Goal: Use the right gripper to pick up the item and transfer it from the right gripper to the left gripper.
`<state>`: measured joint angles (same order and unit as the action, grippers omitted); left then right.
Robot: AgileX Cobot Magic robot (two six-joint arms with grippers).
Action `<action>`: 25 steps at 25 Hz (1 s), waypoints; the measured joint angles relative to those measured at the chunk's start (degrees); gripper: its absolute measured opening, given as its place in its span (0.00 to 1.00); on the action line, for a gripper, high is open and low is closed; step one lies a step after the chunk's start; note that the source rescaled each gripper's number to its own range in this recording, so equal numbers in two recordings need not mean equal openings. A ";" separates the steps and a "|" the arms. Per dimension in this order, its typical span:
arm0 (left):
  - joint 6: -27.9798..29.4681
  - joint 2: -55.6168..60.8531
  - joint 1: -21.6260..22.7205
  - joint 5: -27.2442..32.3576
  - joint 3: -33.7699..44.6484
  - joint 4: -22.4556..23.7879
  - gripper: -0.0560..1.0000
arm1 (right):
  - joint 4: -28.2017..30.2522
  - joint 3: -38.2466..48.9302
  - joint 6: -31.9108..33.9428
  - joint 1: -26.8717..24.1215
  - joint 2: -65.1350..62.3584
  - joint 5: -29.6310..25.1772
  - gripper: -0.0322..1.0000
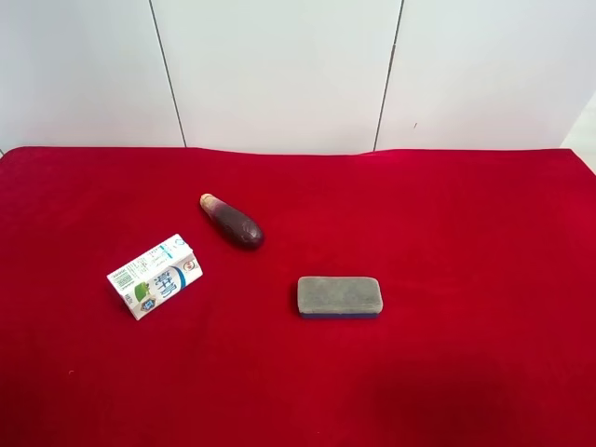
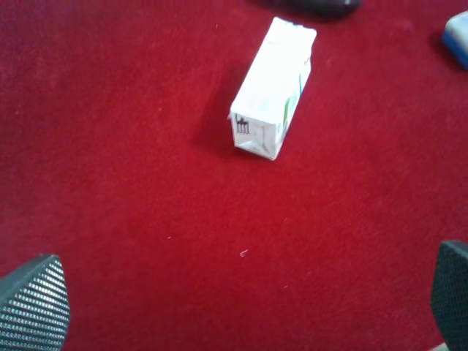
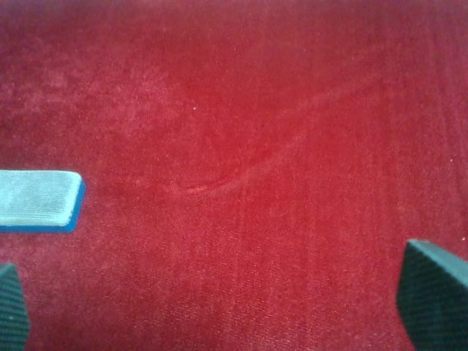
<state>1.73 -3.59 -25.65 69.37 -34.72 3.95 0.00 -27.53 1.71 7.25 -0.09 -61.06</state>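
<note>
From the right wrist camera I see only the dark, blue-grey right gripper: two blunt wedge-shaped fingertips with fine ribbed pads; from the left wrist camera, the left gripper looks the same, dark fingertips whose pads show a fine ribbed, dotted texture catching the light; my high camera shows no arm.

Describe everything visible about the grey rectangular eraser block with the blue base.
The grey felt-topped eraser block with the blue base lies flat on the red cloth, long side across the exterior high view. Its corners are rounded; the top looks fuzzy and finely ribbed, with a thin blue layer beneath. Nothing touches it: the dark eggplant and the small carton lie apart. The right wrist view catches one end, clear of the open fingers.
</note>
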 joint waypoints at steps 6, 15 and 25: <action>0.20 3.82 0.00 -0.72 2.74 -3.35 1.00 | 0.00 0.00 0.00 0.00 0.00 0.00 1.00; 0.15 3.88 0.00 -8.00 5.49 -4.38 1.00 | 0.00 0.00 0.00 0.00 0.00 0.00 1.00; 0.09 3.88 0.49 -8.20 5.49 -4.38 1.00 | 0.00 0.00 0.00 0.00 0.00 0.00 1.00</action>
<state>1.83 0.29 -25.16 61.17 -29.24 -0.43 0.00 -27.53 1.71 7.25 -0.09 -61.06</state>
